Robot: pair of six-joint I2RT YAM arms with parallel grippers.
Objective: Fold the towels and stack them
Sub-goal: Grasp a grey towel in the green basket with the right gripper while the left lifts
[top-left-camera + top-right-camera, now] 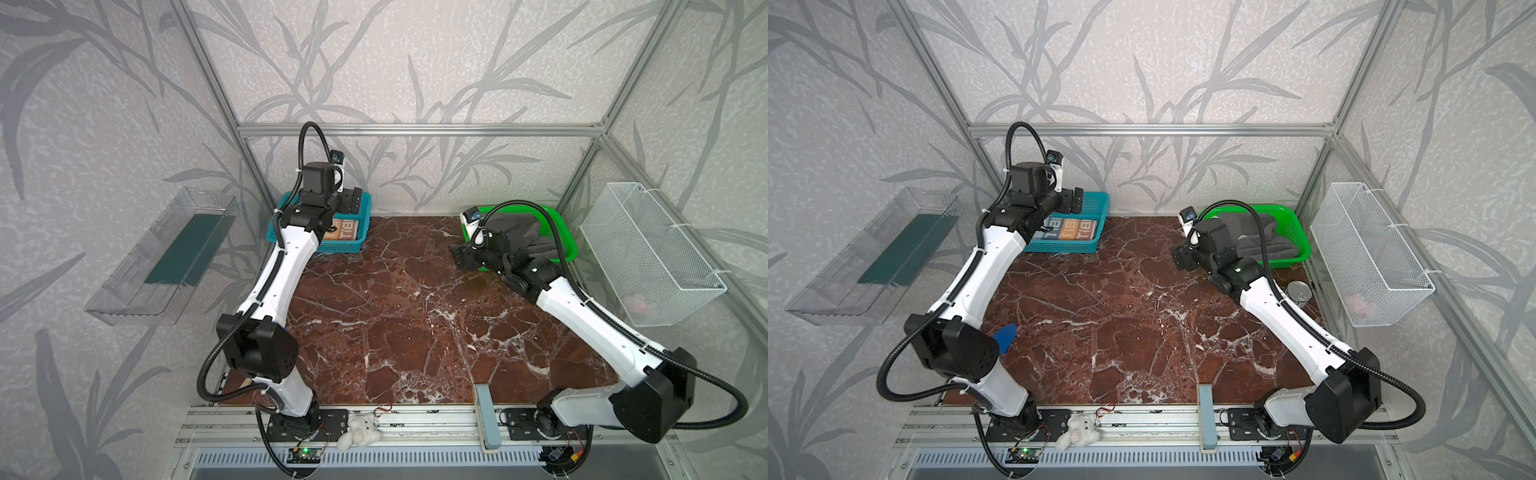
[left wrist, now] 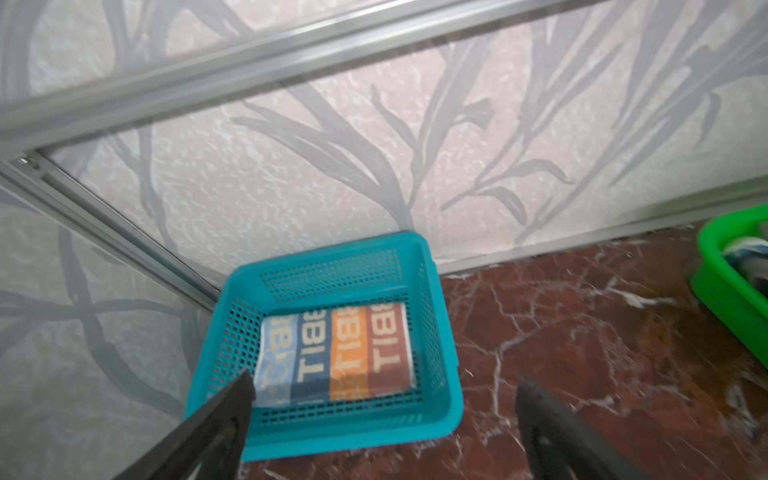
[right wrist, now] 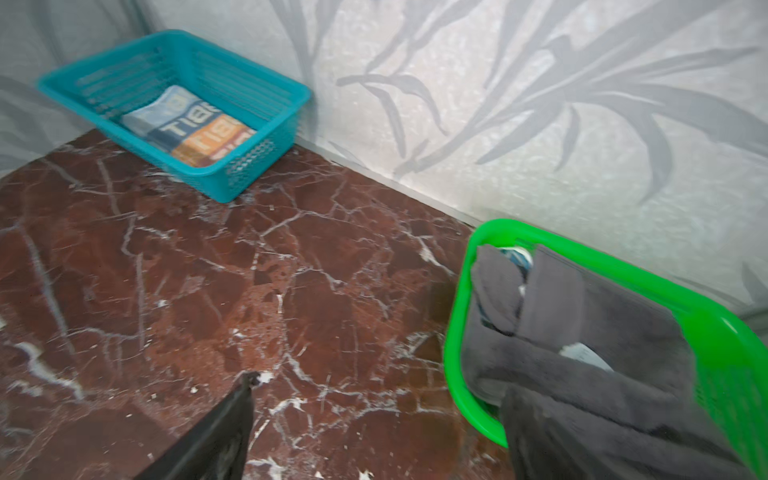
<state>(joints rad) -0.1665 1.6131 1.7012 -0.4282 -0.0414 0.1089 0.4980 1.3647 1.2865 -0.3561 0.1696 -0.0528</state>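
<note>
Your left gripper (image 1: 351, 200) hangs over the teal basket (image 1: 349, 246) at the back left of the table (image 1: 395, 311). Its fingers (image 2: 232, 399) are spread wide and hold nothing. Inside that basket lies 1 folded towel, the lettered towel (image 2: 336, 353), flat on the basket floor with its blue, orange and brown stripes facing up. Both top views show it partly hidden behind the left arm.

Your right gripper (image 1: 459, 257) hangs high over the table, just beside the left end of the green basket (image 1: 565, 237) at the back right. In the right wrist view its fingers (image 3: 224, 428) stand well apart with only bare table between them, so it grips nothing. 1 finger shows against the basket's near corner, but hangs well above it.

The grey towel (image 3: 582, 353) is bunched up and unfolded in the green basket, filling most of it. A scrap of blue-and-white cloth (image 3: 517, 257) peeks out under it at the far end; you cannot tell what it is.

The 2 baskets are well apart. A can (image 1: 1298, 293) stands by the right edge, and a plush toy (image 1: 359, 432) lies on the front rail.
</note>
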